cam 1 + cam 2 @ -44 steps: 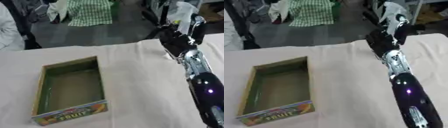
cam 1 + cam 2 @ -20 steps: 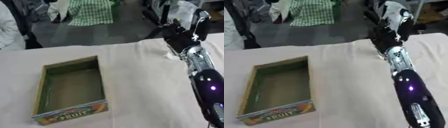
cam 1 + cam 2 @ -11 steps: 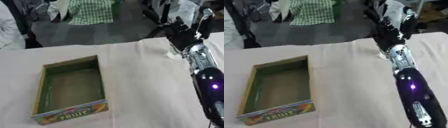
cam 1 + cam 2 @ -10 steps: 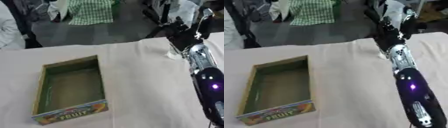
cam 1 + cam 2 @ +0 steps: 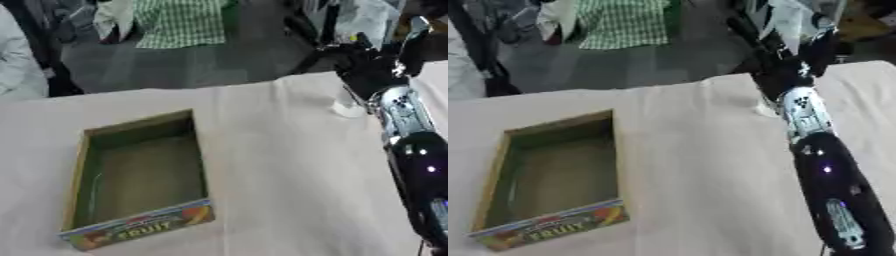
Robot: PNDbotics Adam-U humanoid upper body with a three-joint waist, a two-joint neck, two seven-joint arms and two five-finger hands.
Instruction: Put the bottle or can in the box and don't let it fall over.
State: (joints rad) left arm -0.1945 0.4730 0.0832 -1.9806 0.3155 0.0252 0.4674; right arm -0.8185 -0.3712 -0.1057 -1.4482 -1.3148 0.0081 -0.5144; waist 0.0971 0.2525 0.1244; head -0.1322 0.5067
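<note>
Table: We see a big table with a pale pink cloth [image 5: 262, 165] filling most of the frame.
Box: The open green cardboard box with a "FRUIT" label [image 5: 140, 180] sits at the lower left, empty, same place as before.
Arm: Our long black and silver right arm [image 5: 411, 150] has reached farther toward the upper right.
Hand: Our right hand [image 5: 372, 62] is now by the table's far edge; we cannot tell if it is open or closed.
Bottle: A small white thing [image 5: 347, 107] stands just under the hand; it may be the bottle's bottom.
Meaning: We think grabbing comes next; nothing is in the box yet.
</note>
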